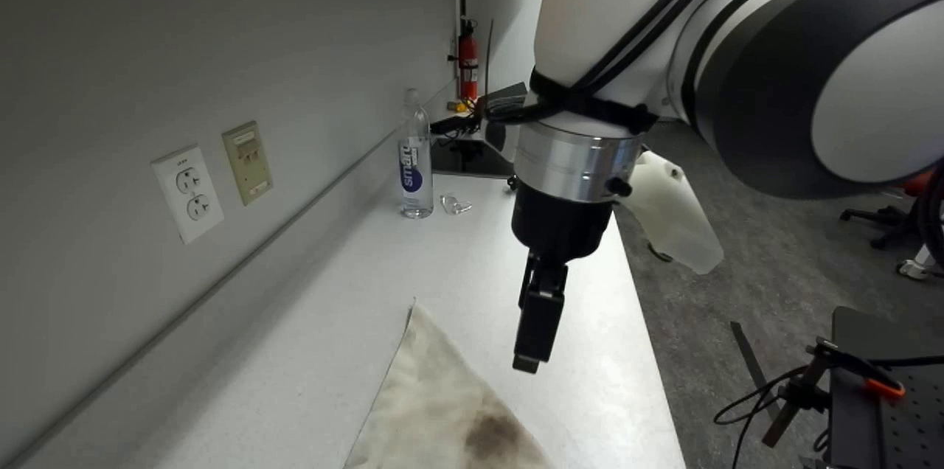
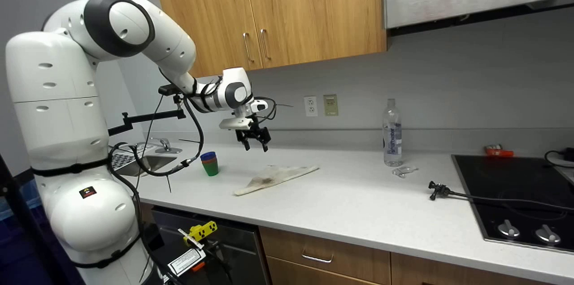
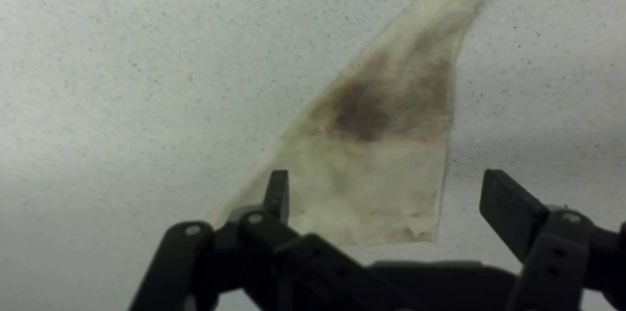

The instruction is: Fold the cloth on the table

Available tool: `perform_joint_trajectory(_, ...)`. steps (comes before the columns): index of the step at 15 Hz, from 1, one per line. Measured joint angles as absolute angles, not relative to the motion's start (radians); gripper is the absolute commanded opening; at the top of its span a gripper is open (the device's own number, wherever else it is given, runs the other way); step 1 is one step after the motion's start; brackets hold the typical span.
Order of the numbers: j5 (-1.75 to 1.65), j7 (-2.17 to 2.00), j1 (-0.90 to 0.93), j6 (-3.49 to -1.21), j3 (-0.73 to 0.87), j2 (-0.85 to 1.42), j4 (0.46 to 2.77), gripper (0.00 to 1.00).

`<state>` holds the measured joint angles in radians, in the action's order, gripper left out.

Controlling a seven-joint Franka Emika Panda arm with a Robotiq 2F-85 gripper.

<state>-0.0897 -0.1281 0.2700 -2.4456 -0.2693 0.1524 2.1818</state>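
While hovering with the gripper [image 3: 384,193] spread wide and empty: above the cloth [image 3: 386,140], well apart from it.
On the table [image 2: 358,204], below the tool and reaching out beyond the fingers [image 3: 511,213] in the wrist view, with broad end nearest, square corner between them, narrow tip farthest off. Aslant to the closing line along the long axis, but nearly crosswise along the straight edge, with cloth behind one finger and bare table behind the other. Judging by the triangular outline, perhaps doubled over on the diagonal. For the coming move, probably best to go down onto that near corner, pinch, and carry toward the slanted edge. Worth watching for a missed pinch on so thin an edge.
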Motion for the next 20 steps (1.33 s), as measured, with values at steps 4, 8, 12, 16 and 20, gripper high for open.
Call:
perform_joint_trajectory(4, -0.074, -0.13, 0.292, -2.446, -0.282, 0.173, 2.168, 1.0)
perform_joint_trajectory(8, -0.074, -0.13, 0.292, -2.444, -0.281, 0.173, 2.17, 1.0)
perform_joint_trajectory(12, -0.074, -0.13, 0.299, -2.441, -0.282, 0.191, 2.201, 1.0)
perform_joint_trajectory(16, -0.07, -0.13, 0.314, -2.441, -0.288, 0.232, 2.244, 1.0)
perform_joint_trajectory(20, -0.053, -0.129, 0.327, -2.451, -0.303, 0.289, 2.258, 1.0)
